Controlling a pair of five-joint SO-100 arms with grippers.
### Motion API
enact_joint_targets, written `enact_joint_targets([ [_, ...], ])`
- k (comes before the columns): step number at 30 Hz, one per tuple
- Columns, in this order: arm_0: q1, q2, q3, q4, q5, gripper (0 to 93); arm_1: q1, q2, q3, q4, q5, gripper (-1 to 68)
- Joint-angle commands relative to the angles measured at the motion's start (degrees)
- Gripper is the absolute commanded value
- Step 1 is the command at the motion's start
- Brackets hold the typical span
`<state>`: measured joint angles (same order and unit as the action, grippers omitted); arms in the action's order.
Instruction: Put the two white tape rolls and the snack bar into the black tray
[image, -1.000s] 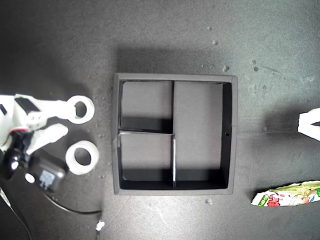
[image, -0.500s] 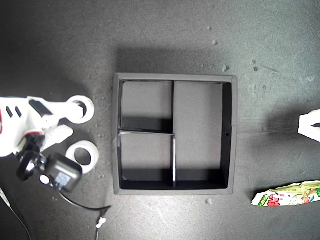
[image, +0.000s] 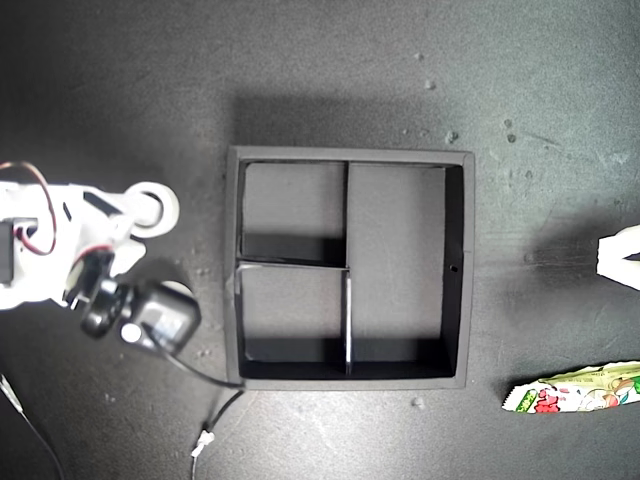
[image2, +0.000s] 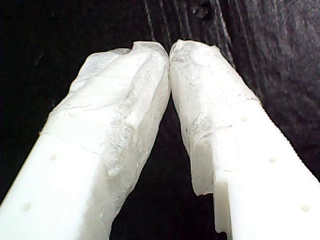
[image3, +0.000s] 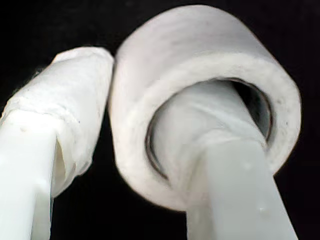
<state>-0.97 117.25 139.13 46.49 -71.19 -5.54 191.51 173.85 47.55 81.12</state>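
Now your black tray (image: 455, 270) shows 3 bare compartments, second gripper (image3: 120, 120) pinching 1 white tape roll (image3: 200, 75), first gripper (image2: 170, 50) pressed together, snack bar (image: 575, 390) outside on the mat.

light: dim, even | shadows: soft | wrist views: overexposed whites, blurred

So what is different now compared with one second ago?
My second gripper has closed on one white tape roll, one finger through its hole. The arm's wrist camera swung over the other roll, now mostly hidden. The black tray, snack bar and my first gripper stayed.
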Motion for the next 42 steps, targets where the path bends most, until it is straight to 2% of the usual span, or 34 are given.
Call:
enact_joint_targets([
  [1, -1.58, 5.63, 0.88, -0.62, -2.02, 0.1, -0.53, 0.53, -4.22, -1.49, 0.79, -0.3],
  [7, -1.41, 22.06, 6.06, 0.88, -1.85, 0.1, 1.67, -0.35, -13.71, -1.85, 0.79, -0.2],
  [15, 0.00, 29.09, 3.78, 5.54, 0.70, 0.1, 1.85, -1.49, -21.97, -1.85, -2.46, -0.2],
  [19, 0.70, 28.65, 0.97, 7.03, 1.49, 0.1, 2.37, -17.67, -36.47, 1.76, -6.86, -0.2],
  [22, 1.49, 27.86, -1.67, 8.88, 1.67, 0.1, 0.26, -38.94, -56.87, 13.80, -7.03, -0.2],
  [25, 2.29, 27.77, -3.60, 10.63, 1.93, 0.1, -5.01, -59.68, -74.97, 29.71, -0.35, -0.2],
  [27, 2.29, 28.04, -4.22, 11.16, 2.02, 0.1, -9.32, -69.17, -80.51, 38.32, 8.17, -0.2],
  [29, 2.29, 27.86, -5.01, 11.25, 2.37, 0.1, -14.50, -73.48, -80.42, 41.22, 16.79, -0.1],
  [31, 2.29, 26.89, -6.24, 11.25, 2.72, 0.1, -20.39, -74.18, -76.73, 39.64, 25.75, 3.1],
  [34, 2.29, 24.96, -8.17, 11.25, 3.52, 0.1, -29.44, -74.18, -70.84, 35.16, 38.06, 16.6],
  [35, 2.29, 24.35, -8.44, 11.25, 3.69, 0.1, -32.17, -74.18, -69.17, 33.22, 41.57, 19.2],
  [38, 2.29, 23.20, -8.61, 11.07, 3.78, 0.1, -37.79, -74.18, -63.28, 25.40, 49.31, 22.7],
  [42, 2.37, 22.94, -8.09, 10.90, 3.34, 0.1, -40.43, -74.36, -53.61, 11.95, 53.09, 25.5],
])
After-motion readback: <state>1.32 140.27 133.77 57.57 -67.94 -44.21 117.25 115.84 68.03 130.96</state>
